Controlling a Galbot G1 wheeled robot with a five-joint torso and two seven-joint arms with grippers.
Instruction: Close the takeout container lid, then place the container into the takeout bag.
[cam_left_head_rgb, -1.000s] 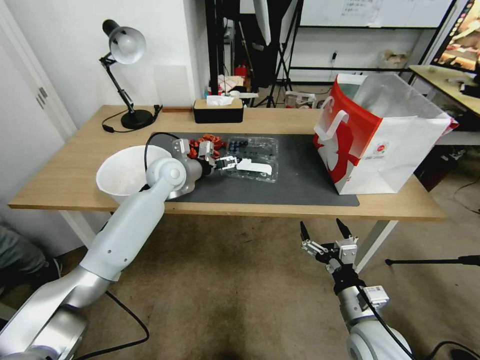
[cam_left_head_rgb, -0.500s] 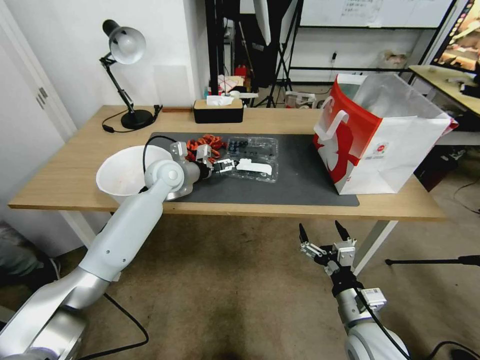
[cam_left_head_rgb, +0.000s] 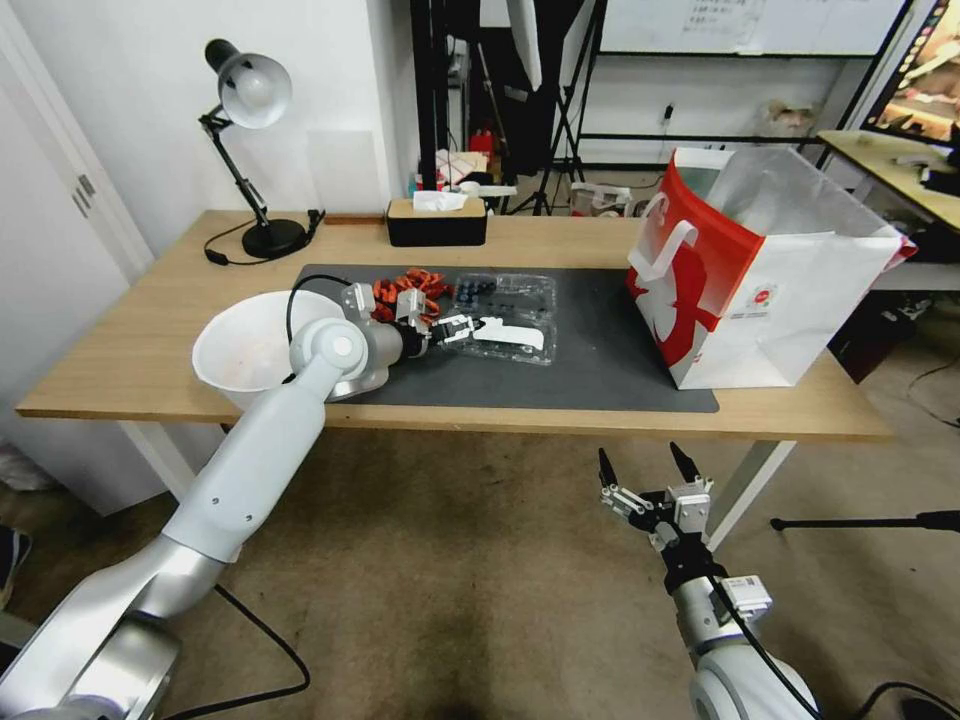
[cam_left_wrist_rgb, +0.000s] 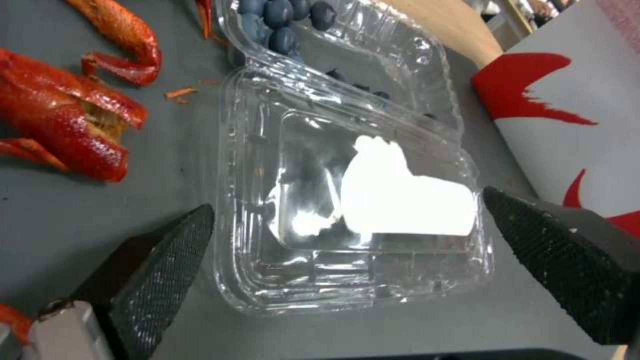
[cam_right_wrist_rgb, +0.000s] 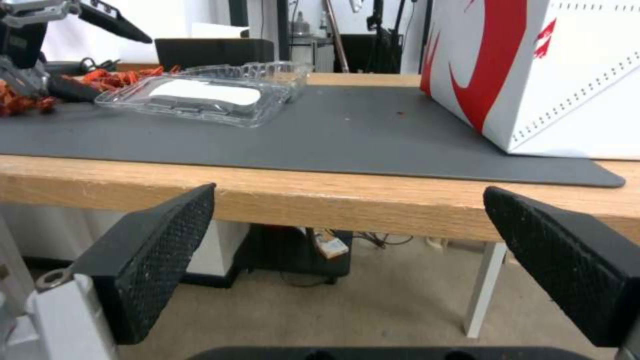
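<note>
1. We see the takeout container (cam_left_head_rgb: 503, 316) lying open on the dark grey mat (cam_left_head_rgb: 600, 350), well to the left of the takeout bag (cam_left_head_rgb: 752, 270). It is a thin, ribbed clamshell of clear, glossy plastic, and dark round blueberries (cam_left_wrist_rgb: 283, 20) sit in its far half.
2. The lid (cam_left_wrist_rgb: 353, 210) lies flat on the mat, on the side of the container nearer us, hinged to the berry half. It carries a white sticker label (cam_left_wrist_rgb: 407, 200).
3. Our left gripper (cam_left_head_rgb: 455, 328) sits low over the mat at the lid's left end, reaching in from the left with the forearm nearly level. Its black cross-hatched fingers (cam_left_wrist_rgb: 160, 270) are spread wide to either side of the lid and grasp nothing.
4. Just left of the container lie glossy red crayfish shells (cam_left_head_rgb: 405, 290). Further left stands a round white bowl (cam_left_head_rgb: 255, 345), partly behind our left arm's wrist.
5. The bag stands upright, made of stiff red-and-white paper with flat white handles, its mouth open.
6. Our right gripper (cam_left_head_rgb: 652, 470) is held just off the front edge of the wooden table (cam_left_head_rgb: 120, 350), at about table-top height, fingers pointing forward and spread apart, empty.
</note>
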